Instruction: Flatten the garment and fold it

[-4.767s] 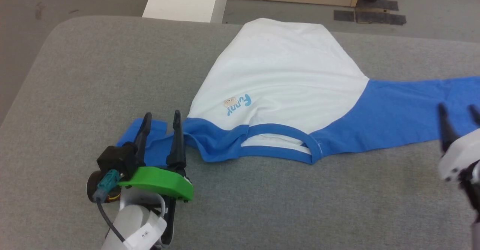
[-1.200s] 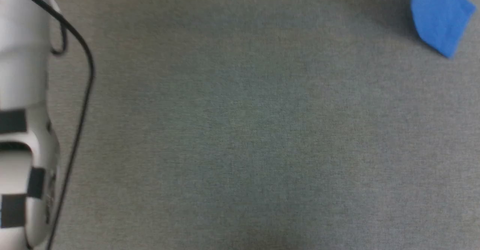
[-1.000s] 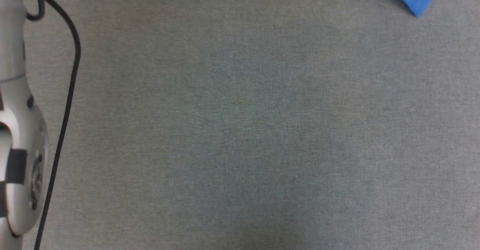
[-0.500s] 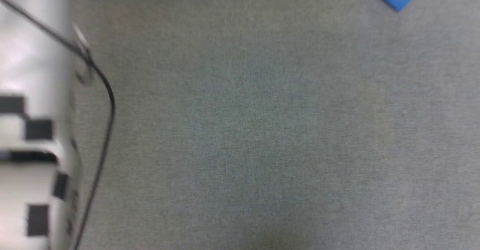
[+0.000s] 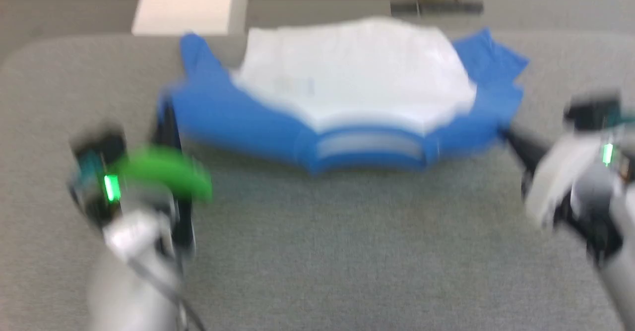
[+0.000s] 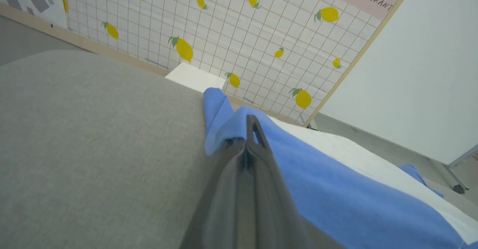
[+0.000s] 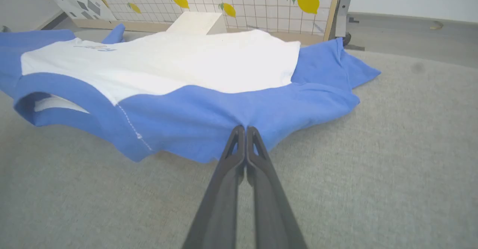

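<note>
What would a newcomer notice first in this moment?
The blue-and-white garment stands out, held up spread above the far half of the grey table. The left gripper and right gripper are each shut on a blue edge, one at each side. Behind it stands a lemon-print grid wall.

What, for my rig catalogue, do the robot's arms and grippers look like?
The left gripper and right gripper each have two long, slim, dark grey fingers. Left wrist: curved bright green guard, small green light, silvery forearm. Right wrist: white shell, green light.
</note>
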`<state>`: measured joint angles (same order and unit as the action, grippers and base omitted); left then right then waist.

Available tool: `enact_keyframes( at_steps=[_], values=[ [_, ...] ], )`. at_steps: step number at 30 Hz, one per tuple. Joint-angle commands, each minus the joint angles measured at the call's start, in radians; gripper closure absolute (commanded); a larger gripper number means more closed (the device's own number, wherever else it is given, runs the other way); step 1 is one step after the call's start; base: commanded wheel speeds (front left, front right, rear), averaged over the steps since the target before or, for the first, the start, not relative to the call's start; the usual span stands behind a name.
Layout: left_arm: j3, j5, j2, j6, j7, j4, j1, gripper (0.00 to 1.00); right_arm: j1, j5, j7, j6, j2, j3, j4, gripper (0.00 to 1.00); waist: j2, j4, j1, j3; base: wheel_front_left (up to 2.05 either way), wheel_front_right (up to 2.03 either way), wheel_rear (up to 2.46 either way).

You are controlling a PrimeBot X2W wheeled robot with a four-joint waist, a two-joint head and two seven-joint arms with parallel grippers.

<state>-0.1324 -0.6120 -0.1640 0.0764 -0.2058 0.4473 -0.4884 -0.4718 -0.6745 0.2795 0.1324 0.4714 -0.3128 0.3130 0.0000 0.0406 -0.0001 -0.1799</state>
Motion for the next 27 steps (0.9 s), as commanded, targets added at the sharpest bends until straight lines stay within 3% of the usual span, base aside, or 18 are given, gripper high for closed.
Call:
enact_keyframes(
  at_steps=[1,5,11,20,25,26,27],
  values=[
    [0.009,-0.023,0.006,0.02,0.014,-0.031,0.081,1.0,0.058,-0.002,0.009,-0.002,-0.002,0.02,-0.012,1.0,0.0,0.024,0.0001,0.114,0.0,0.0,0.0],
    [0.013,-0.049,0.019,0.072,0.063,-0.115,0.302,1.0,0.222,0.044,0.03,-0.002,-0.017,0.059,-0.039,1.0,0.0,0.019,0.0001,0.129,0.0,0.0,0.0],
    [-0.006,-0.063,0.005,0.142,0.188,-0.163,0.495,1.0,0.394,0.106,0.129,-0.002,-0.035,0.104,-0.086,1.0,0.0,0.016,0.0001,0.141,0.0,0.0,0.0],
    [-0.062,-0.042,-0.065,0.257,0.45,-0.153,0.624,1.0,0.545,0.16,0.365,-0.002,-0.035,0.156,-0.184,1.0,0.0,0.005,0.0001,0.143,0.0,0.0,0.0],
    [-0.052,-0.053,-0.058,0.264,0.444,-0.189,0.622,1.0,0.571,0.184,0.42,-0.002,-0.066,0.187,-0.216,1.0,0.0,0.01,0.0001,0.129,0.0,0.0,0.0],
    [-0.052,-0.055,-0.056,0.261,0.44,-0.195,0.615,0.74,0.571,0.194,0.418,-0.002,-0.072,0.194,-0.223,1.0,0.0,0.011,0.0001,0.127,0.0,0.0,0.0],
    [-0.05,-0.055,-0.055,0.26,0.435,-0.2,0.609,0.0,0.57,0.198,0.415,-0.002,-0.078,0.198,-0.228,0.98,0.0,0.012,0.0001,0.125,0.0,0.0,0.0]
  ],
)
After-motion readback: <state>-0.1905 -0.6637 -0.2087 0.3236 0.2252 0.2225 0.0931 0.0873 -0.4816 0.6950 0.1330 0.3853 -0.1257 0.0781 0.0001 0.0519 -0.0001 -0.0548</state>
